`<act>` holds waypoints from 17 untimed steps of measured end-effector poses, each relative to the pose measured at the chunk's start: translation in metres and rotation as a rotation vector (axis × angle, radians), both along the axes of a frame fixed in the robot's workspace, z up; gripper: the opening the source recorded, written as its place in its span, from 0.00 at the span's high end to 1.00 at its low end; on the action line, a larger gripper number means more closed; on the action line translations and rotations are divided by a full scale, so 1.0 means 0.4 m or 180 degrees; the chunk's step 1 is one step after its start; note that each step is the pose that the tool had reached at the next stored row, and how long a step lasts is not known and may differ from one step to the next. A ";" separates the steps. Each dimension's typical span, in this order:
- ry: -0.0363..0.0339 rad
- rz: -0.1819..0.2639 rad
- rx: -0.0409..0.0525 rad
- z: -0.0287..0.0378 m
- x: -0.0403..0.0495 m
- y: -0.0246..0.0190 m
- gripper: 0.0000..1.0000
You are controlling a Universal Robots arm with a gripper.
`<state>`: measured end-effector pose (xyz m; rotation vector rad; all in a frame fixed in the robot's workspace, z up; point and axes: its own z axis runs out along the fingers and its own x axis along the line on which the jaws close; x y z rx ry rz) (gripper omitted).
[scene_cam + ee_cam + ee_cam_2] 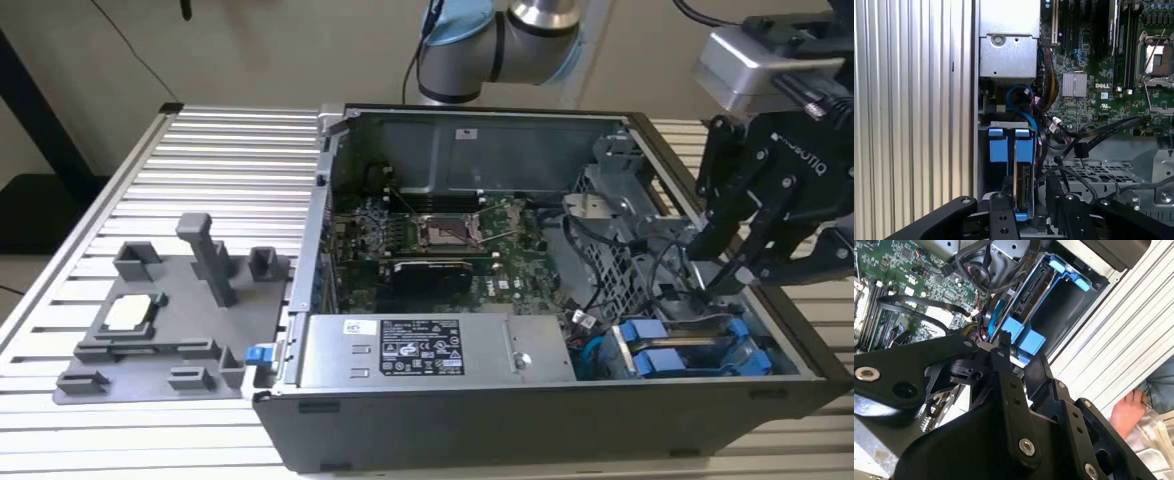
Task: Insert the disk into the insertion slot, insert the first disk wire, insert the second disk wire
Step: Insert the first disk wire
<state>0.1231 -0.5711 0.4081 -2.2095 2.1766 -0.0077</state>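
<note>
The disk (1024,186), silver-grey in a bright blue carrier, sits in the insertion slot of the drive bay at the case's front corner (667,358). Its connector edge faces into the case (1029,289). My gripper (727,282) hangs just above the bay, open, with one black finger (1004,216) on each side of the disk's inner end (1021,357). A loose black wire with a black plug (1080,149) lies over the drive cage next to the bay. A blue wire (1021,102) loops beside the power supply.
The open computer case (287,400) lies on a slatted aluminium table (214,160). It holds a motherboard (441,235) and a power supply (427,350). A grey fixture plate (160,320) sits at the exterior view's left. A person's hand (1126,412) rests beyond the case.
</note>
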 end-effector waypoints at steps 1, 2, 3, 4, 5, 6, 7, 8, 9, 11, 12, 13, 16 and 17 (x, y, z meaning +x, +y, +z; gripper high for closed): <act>-0.0057 0.0000 0.0000 0.000 0.000 0.000 0.60; -0.0114 0.0000 0.0000 0.000 -0.001 0.000 0.60; -0.0171 0.0001 0.0000 0.000 -0.001 0.000 0.60; -0.0226 0.0001 0.0001 0.000 -0.001 0.001 0.60; -0.0261 0.0002 0.0005 0.000 -0.001 0.002 0.60; -0.0263 0.0004 0.0005 -0.001 0.001 0.004 0.60; -0.0263 0.0006 0.0006 -0.002 0.004 0.005 0.60; -0.0263 0.0008 0.0006 -0.002 0.007 0.006 0.60; -0.0262 0.0011 0.0007 -0.003 0.011 0.007 0.60; -0.0259 0.0016 0.0006 -0.003 0.018 0.010 0.60; -0.0257 0.0019 0.0006 -0.003 0.021 0.011 0.60; -0.0255 0.0021 0.0006 -0.004 0.025 0.012 0.60; -0.0246 0.0032 0.0006 -0.005 0.040 0.013 0.60; -0.0242 0.0035 0.0006 -0.005 0.045 0.013 0.60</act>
